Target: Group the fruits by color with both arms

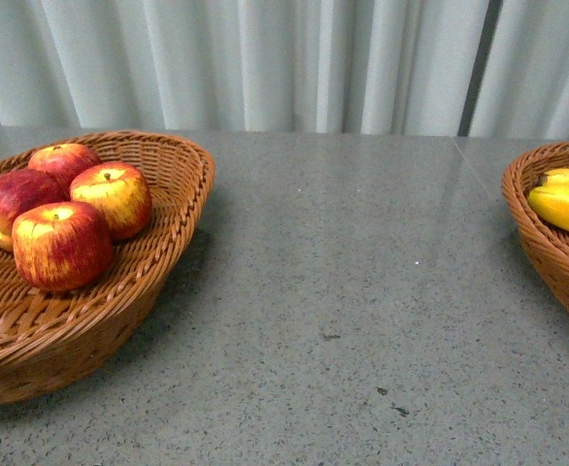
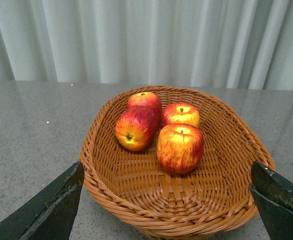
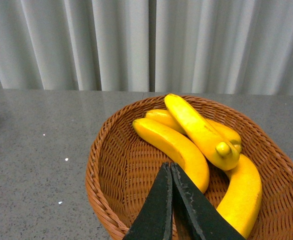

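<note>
Several red apples point(image 1: 63, 245) streaked with yellow lie in the wicker basket point(image 1: 183, 194) at the left of the front view. Yellow bananas point(image 1: 566, 202) lie in a second wicker basket point(image 1: 537, 243) at the right edge. In the left wrist view the apples point(image 2: 180, 148) sit in their basket point(image 2: 136, 195), and my left gripper point(image 2: 166, 172) stands open above its near rim, its black fingers point(image 2: 51, 207) wide apart and empty. In the right wrist view several bananas point(image 3: 174, 145) lie in their basket point(image 3: 106, 165), and my right gripper point(image 3: 169, 167) is shut above them, holding nothing.
A grey speckled tabletop point(image 1: 362, 291) stretches between the two baskets. A pale pleated curtain point(image 1: 284, 58) hangs behind the table. Neither arm shows in the front view.
</note>
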You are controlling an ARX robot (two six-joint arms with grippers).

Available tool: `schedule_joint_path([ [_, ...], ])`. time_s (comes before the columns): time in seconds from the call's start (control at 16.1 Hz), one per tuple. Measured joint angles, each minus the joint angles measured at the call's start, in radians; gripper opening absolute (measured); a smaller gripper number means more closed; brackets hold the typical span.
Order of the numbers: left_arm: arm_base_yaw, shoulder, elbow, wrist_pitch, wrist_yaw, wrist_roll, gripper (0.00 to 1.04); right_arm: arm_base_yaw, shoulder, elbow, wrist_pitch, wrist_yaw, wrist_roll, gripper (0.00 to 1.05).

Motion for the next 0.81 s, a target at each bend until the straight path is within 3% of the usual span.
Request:
schedule_joint_path([
  [0.12, 0.0, 0.0, 0.0, 0.0, 0.0, 0.0, 0.98, 0.0, -0.033, 0.0, -0.042, 0.0, 0.0, 0.02],
  [0.19, 0.0, 0.0, 0.0, 0.0, 0.0, 0.0, 0.98, 0.0, -0.143, 0.001, -0.198, -0.002, 0.0, 0.02],
  [0.75, 0.0, 0.0, 0.0, 0.0, 0.0, 0.0, 0.98, 0.0, -0.189, 0.001, -0.198, 0.0, 0.002, 0.02],
  [0.81, 0.0, 0.0, 0.0, 0.0, 0.0, 0.0, 0.98, 0.0, -0.189, 0.001, -0.198, 0.0, 0.002, 0.24],
])
